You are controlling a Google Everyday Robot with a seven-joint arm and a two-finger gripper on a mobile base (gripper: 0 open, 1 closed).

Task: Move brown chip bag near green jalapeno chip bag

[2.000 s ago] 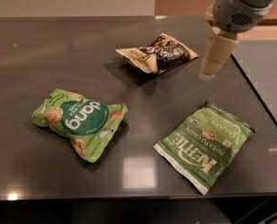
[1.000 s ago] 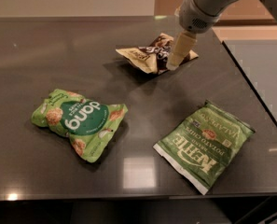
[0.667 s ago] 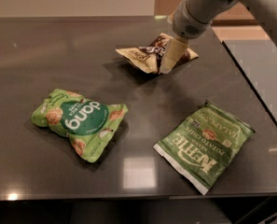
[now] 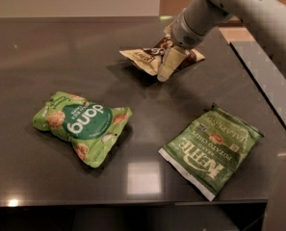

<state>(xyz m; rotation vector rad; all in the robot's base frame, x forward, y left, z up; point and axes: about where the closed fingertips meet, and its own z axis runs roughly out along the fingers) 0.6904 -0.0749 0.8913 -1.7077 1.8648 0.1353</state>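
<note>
The brown chip bag [image 4: 145, 57] lies on the dark table at the back middle, its tan end pointing left. My gripper [image 4: 167, 66] comes down from the upper right and sits over the bag's middle, its cream fingers [image 4: 169, 64] covering part of it. The green jalapeno chip bag [image 4: 212, 149] lies flat at the front right, with white KETTLE lettering and a white edge strip, well apart from the brown bag.
A puffy lighter green bag with a round dang logo [image 4: 82, 125] lies at the front left. The dark table [image 4: 60, 47] ends at a front edge just below both green bags and at a right edge beside a grey counter strip [image 4: 270, 76].
My gripper has moved left and down from beside the brown bag's right end onto its middle. The bags have not moved.
</note>
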